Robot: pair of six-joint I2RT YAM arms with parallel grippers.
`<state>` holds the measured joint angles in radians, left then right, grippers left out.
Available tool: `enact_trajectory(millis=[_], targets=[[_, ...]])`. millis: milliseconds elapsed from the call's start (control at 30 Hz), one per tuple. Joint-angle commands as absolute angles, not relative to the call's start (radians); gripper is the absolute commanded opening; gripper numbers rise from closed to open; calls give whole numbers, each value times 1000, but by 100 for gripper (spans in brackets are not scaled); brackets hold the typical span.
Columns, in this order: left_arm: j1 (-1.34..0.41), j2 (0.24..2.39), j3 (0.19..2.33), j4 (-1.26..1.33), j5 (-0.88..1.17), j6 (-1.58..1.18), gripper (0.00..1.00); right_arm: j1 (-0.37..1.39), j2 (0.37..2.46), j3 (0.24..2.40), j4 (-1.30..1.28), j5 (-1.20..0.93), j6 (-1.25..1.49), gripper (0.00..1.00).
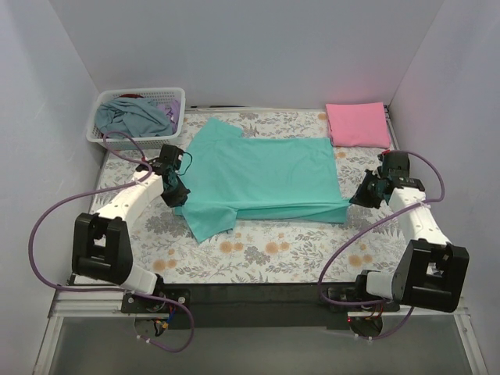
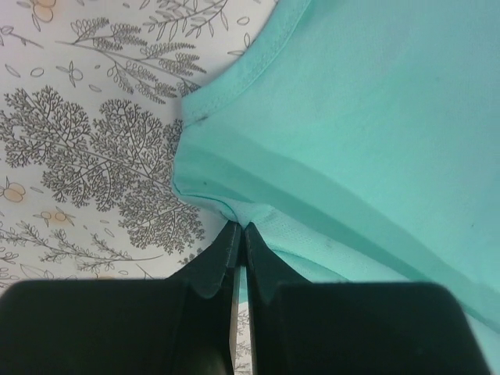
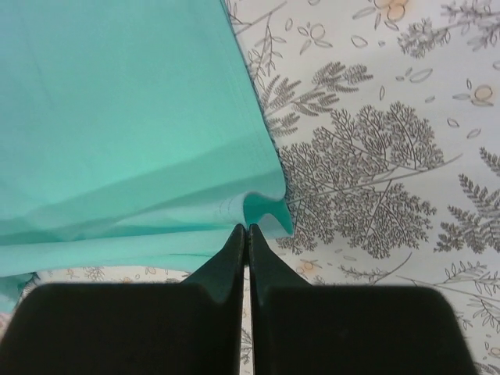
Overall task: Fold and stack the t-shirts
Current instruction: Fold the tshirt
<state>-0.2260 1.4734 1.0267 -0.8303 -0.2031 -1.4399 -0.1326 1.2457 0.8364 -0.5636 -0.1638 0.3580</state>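
Observation:
The teal-green t-shirt lies spread across the middle of the table, its near long edge folded over. My left gripper is shut on the shirt's left edge by the near sleeve; the left wrist view shows the cloth pinched at the fingertips. My right gripper is shut on the shirt's near right corner; the right wrist view shows the hem pinched at the fingertips. The pink t-shirt lies folded at the back right corner.
A white lattice basket at the back left holds grey-blue and purple cloth. The table has a flower-patterned cover. White walls close in the left, back and right sides. Purple cables loop beside each arm.

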Motion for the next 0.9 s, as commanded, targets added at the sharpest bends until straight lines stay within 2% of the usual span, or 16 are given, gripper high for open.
enact_trajectory(millis=[0, 667, 867], targets=[[-199, 1488, 1091, -819, -193, -1407, 0, -123, 1310, 913, -508, -156, 330, 1], [-135, 1628, 1150, -753, -160, -1413, 0, -51, 1610, 1123, -448, -133, 299, 1], [-135, 1614, 1155, -755, -173, -1404, 0, -31, 1623, 1128, -443, -146, 291, 1]])
